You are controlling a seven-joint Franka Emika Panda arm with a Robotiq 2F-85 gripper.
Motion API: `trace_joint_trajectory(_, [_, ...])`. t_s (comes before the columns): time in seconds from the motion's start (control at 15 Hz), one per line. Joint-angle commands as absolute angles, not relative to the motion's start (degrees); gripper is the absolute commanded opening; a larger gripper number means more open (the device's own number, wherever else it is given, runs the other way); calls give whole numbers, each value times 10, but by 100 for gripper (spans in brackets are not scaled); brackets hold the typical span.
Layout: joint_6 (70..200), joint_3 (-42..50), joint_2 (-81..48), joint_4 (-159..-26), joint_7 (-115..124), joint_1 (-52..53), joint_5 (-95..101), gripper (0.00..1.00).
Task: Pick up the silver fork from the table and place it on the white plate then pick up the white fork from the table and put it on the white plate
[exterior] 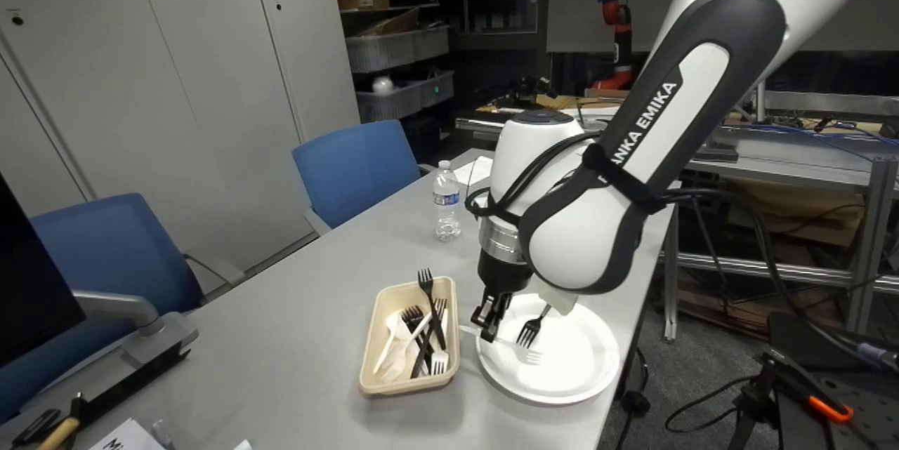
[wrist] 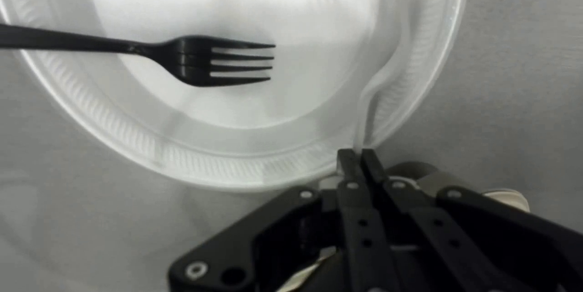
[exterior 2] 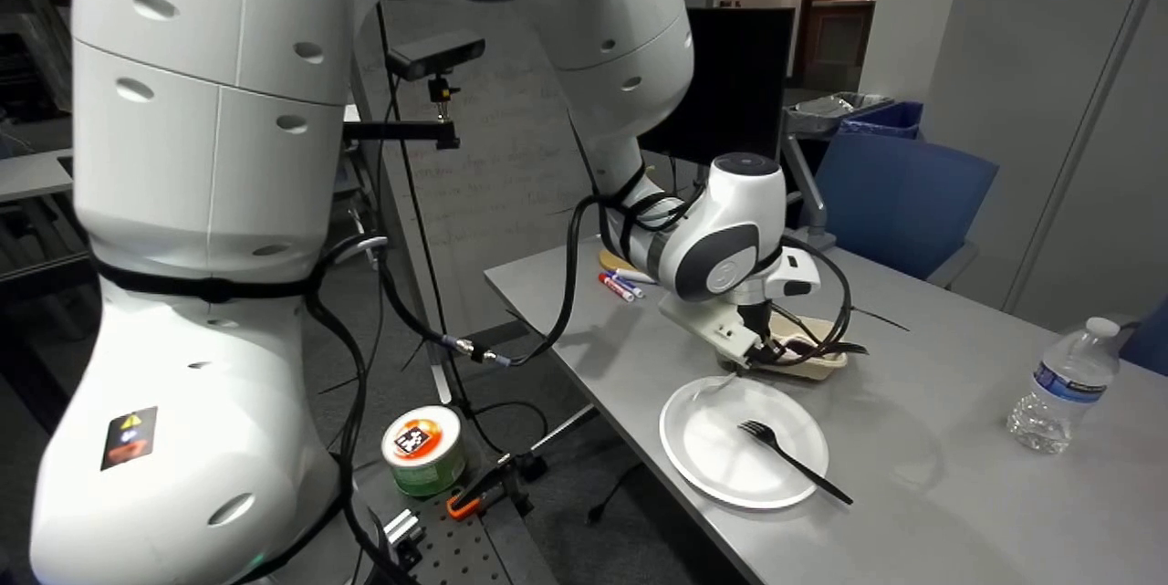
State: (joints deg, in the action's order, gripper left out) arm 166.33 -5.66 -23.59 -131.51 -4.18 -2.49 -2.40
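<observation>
Over rim of white plate [exterior: 583, 352], hand [wrist: 358, 151] pinching white fork [wrist: 384, 79], narrow gap to tray [exterior: 407, 387]

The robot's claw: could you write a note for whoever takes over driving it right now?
Gripper: shut on the white fork.
White fork: head over the white plate; can't tell whether they touch.
Dark fork: on the plate, handle past its edge.
Done: dark fork on the plate.
Remaining: probably lower the white fork onto the plate, then open the gripper.
</observation>
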Motion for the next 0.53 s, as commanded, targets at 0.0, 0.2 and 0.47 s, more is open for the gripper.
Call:
trace_joint_trajectory(0.0, [1661, -43, -230, -1329, -30, -31, -38, 1])
trace_joint_trajectory(0.2, [1676, -28, -238, -1330, -19, -31, -40, 1])
trace_joint_trajectory(0.47, [1693, -31, -247, -1329, -13, -41, -59, 31])
